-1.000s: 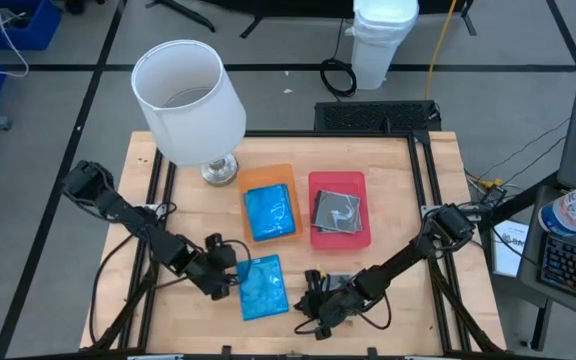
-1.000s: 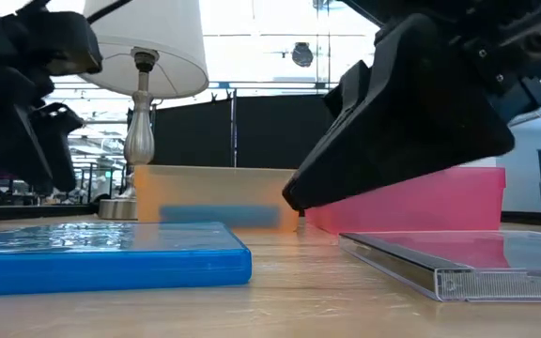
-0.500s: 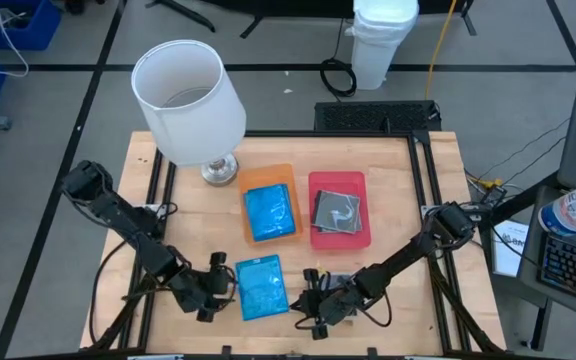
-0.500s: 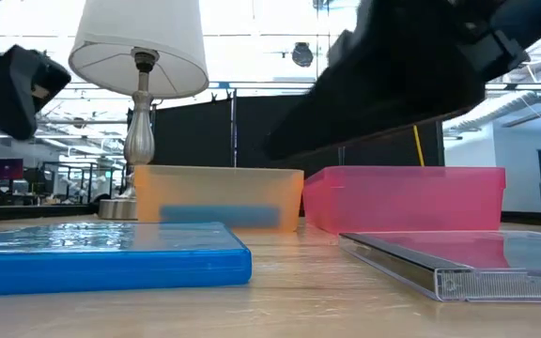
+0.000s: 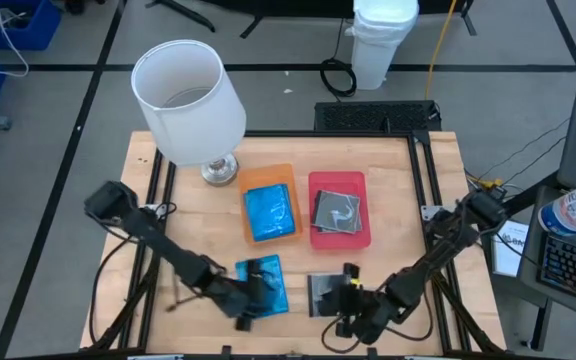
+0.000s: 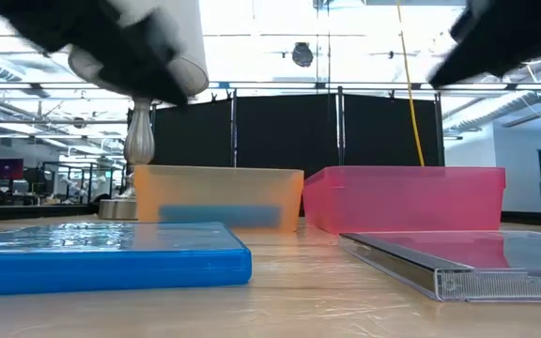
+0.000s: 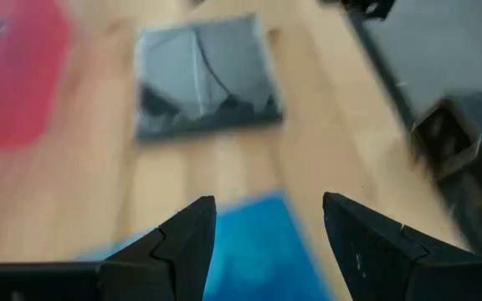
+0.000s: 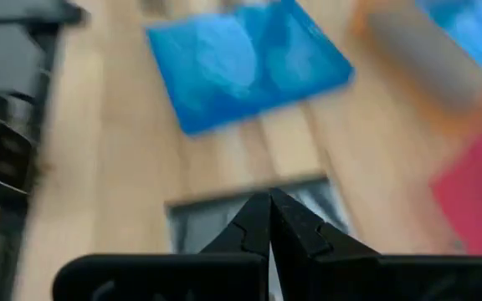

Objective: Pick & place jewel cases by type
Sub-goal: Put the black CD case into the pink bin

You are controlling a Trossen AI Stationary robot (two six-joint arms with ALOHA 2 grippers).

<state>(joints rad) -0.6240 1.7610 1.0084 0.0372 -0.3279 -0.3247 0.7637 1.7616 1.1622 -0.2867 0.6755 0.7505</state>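
High view: the left pincer [image 5: 251, 303] passes over the near edge of the loose blue case [image 5: 263, 285], which lies flat on the desk [image 5: 408, 190] in front of the orange tray [image 5: 268, 178]. Its fingers are part open and hold nothing; the left wrist view shows the blue case under the gap between them. The right pincer [image 5: 348, 318] is closed tight and empty, over the right part of the loose clear case [image 5: 325, 291], which lies in front of the red tray [image 5: 338, 182].

The left pincer is passing over the blue case towards the clear case. To grab the blue case well, the left pincer should straddle one edge squarely, go low enough to catch the thin rim, and close before lifting, so the case does not skid on the wood. The orange tray, already holding a blue case [image 5: 269, 212], is the likely target. The right arm should stay clear of the path.

Count: two blue cases, one in the orange tray and one on the desk. Clear dark cases: one on the desk, and one, perhaps more stacked, in the red tray [image 5: 339, 210]. Two trays.
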